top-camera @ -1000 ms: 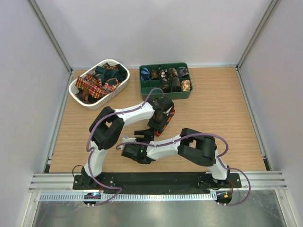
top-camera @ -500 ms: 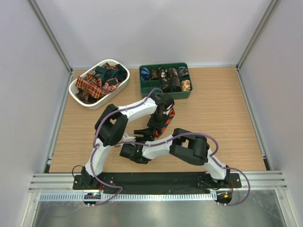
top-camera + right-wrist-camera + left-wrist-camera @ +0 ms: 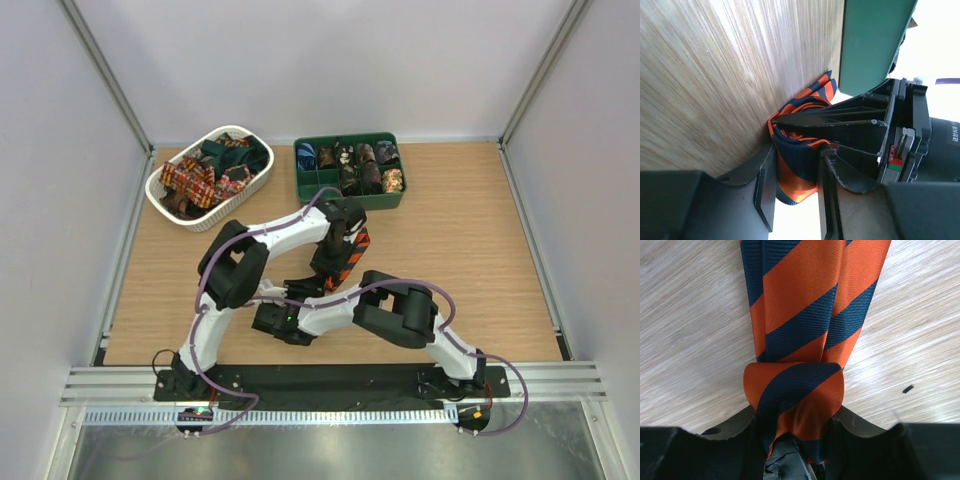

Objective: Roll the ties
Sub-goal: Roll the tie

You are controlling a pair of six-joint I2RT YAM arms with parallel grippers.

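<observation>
The orange-and-navy striped tie [image 3: 805, 305] lies along the wood, and its near end is wound into a roll [image 3: 790, 395]. My left gripper [image 3: 795, 427] is shut on that roll. From the side, my right gripper [image 3: 796, 192] is shut on the same roll [image 3: 797, 165], one pad against each flank, right beside the left gripper's black fingers [image 3: 840, 125]. In the top view both grippers meet mid-table, left gripper [image 3: 335, 268] above right gripper [image 3: 308, 291], and only a bit of tie [image 3: 361, 243] shows past them. More ties fill the basket and tray.
A white oval basket [image 3: 162, 190] with loose plaid and dark green ties stands at the back left. The green compartment tray [image 3: 348, 198] with rolled ties sits behind the grippers, and its wall [image 3: 875, 40] is close in the right wrist view. Frame posts border the table.
My right gripper has closed from wide open onto the tie roll, and its arm has shifted slightly left. The left gripper keeps its hold and has barely moved.
</observation>
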